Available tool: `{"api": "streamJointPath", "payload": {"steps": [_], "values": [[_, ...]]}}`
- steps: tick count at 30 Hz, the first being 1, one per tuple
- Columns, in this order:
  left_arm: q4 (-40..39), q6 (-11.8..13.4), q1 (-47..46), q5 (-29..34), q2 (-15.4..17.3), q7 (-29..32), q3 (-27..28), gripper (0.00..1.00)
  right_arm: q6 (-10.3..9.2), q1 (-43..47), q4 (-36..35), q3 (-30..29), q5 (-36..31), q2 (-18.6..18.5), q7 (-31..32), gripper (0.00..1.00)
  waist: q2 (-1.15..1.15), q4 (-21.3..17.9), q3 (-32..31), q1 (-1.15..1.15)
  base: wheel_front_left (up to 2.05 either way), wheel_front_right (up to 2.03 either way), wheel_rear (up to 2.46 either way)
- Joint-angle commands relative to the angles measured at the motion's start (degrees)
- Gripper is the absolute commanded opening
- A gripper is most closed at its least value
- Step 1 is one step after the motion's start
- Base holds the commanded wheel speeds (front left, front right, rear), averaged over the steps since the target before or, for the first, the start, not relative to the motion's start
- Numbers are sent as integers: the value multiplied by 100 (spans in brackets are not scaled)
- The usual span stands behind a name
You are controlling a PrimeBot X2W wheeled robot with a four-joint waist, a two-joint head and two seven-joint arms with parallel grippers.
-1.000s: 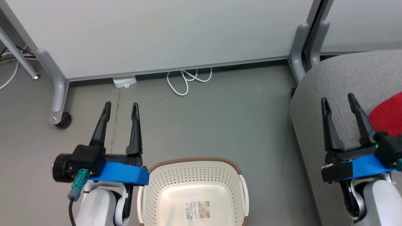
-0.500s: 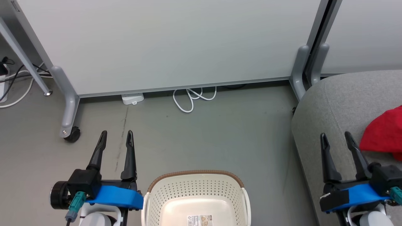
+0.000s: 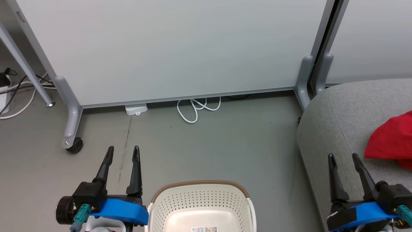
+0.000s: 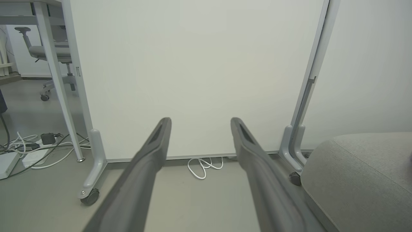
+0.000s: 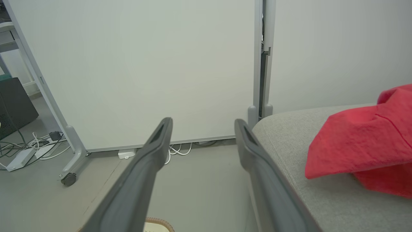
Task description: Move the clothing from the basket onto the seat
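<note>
Red clothing (image 3: 391,141) lies on the grey seat (image 3: 341,112) just far-right of the wide, empty right gripper (image 3: 342,155); the left gripper (image 3: 124,147), equally wide, flanks the laundry basket (image 3: 193,201).

Bright, even light is falling; glare is showing inside the cream-white perforated plastic basket (image 3: 199,201), faint shadow lying right of it.
</note>
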Motion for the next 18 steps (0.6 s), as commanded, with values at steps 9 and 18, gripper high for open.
{"api": "streamJointPath", "payload": {"steps": [9,18], "values": [[98,-6,78,-45,-9,-28,-14,100,1,105,100,2,-3,64,-20,100,0,1,-67,0,0,0,0],[354,-1,240,-100,-2,46,-10,0,0,85,372,5,66,85,57,0,0,-8,-78,0,0,0,0]]}}
